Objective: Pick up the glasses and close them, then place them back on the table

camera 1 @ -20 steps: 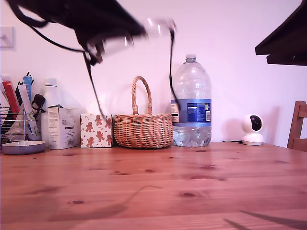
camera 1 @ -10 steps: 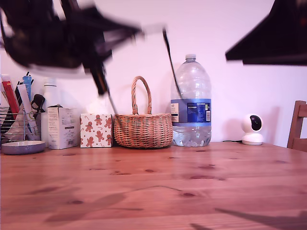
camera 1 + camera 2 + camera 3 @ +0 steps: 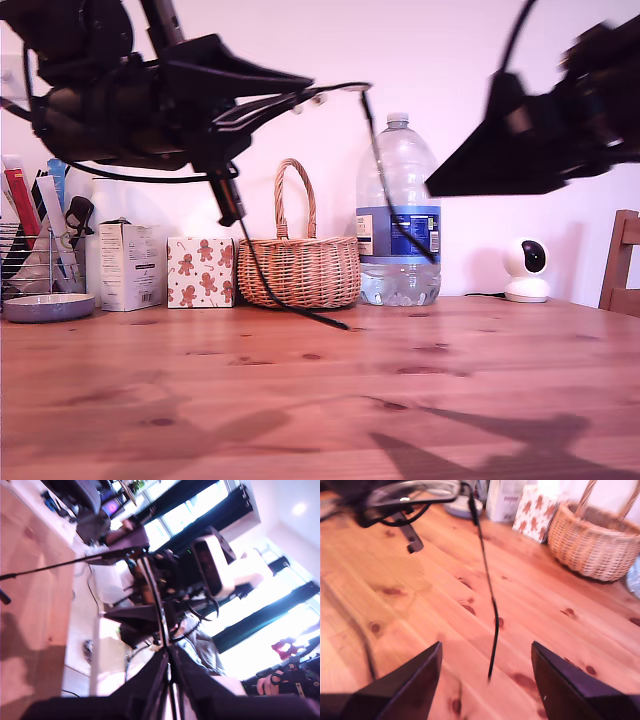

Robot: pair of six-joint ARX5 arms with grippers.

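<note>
The glasses [image 3: 330, 95] were held aloft, seemingly pinched by my first gripper [image 3: 300, 90]. My second gripper [image 3: 485, 680], spread wide, faced one hanging temple; folding it was judged next.

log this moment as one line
first gripper: shut on glasses, above table | second gripper: open, facing hanging temple | temples: unfolded

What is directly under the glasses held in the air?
Under the glasses is bare table: wood planks with dark knots and nothing lying on them. My second claw is open, and its fingers hide a little of the table.
</note>
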